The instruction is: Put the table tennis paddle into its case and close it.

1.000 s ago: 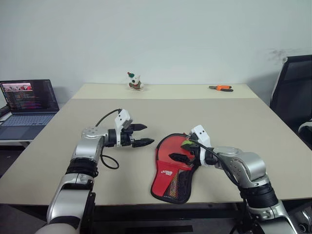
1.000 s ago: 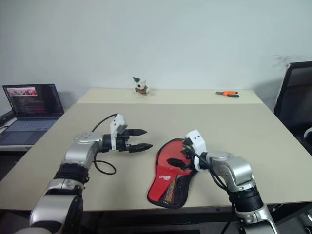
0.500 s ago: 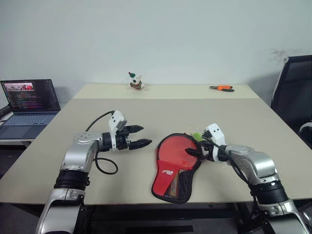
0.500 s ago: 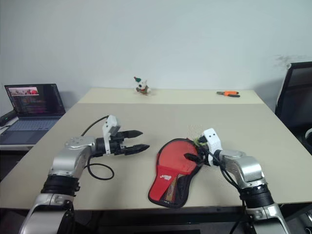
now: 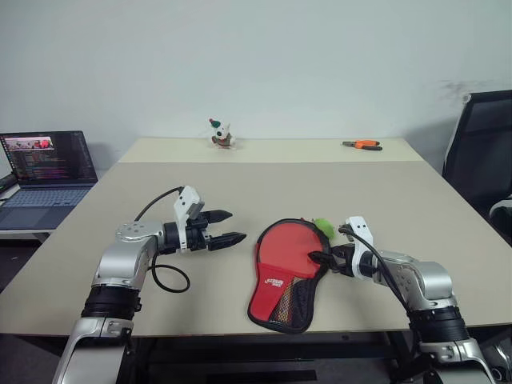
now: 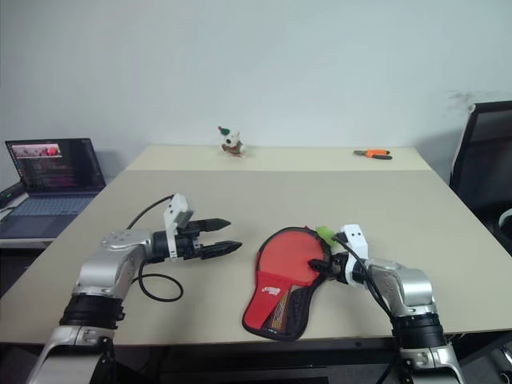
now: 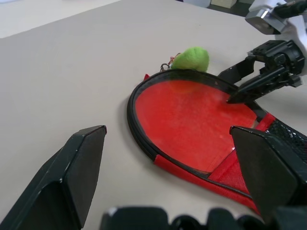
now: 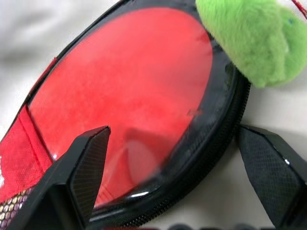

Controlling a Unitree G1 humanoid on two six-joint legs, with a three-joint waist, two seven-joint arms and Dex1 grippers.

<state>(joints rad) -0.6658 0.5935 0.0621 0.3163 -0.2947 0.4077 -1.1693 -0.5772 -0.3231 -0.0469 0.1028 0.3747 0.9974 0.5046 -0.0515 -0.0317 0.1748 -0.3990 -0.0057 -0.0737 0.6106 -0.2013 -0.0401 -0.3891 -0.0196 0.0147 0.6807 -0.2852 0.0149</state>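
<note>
The table tennis paddle [image 5: 290, 246] lies under the red front cover of the case [image 5: 292, 302], a black pouch with a zipper rim, a mesh pocket and a red logo panel, at the table's front centre. The handle is hidden under the pocket. A fuzzy green ball [image 5: 323, 226] rests against the case's far right rim. My right gripper [image 5: 328, 246] is open at that right rim [image 8: 225, 129]: one finger [image 8: 81, 167] hovers over the red cover and the other stands outside the rim. My left gripper [image 5: 237, 226] is open and empty, a short way left of the case.
A laptop [image 5: 44, 172] sits on a side table to the left. A small toy figure [image 5: 222, 134] and orange-handled pliers [image 5: 364, 145] lie at the table's far end. A black chair [image 5: 480, 152] stands on the right.
My right gripper slid from over the red cover out to the case's right rim, uncovering the green ball. My left gripper drew back slightly to the left.
</note>
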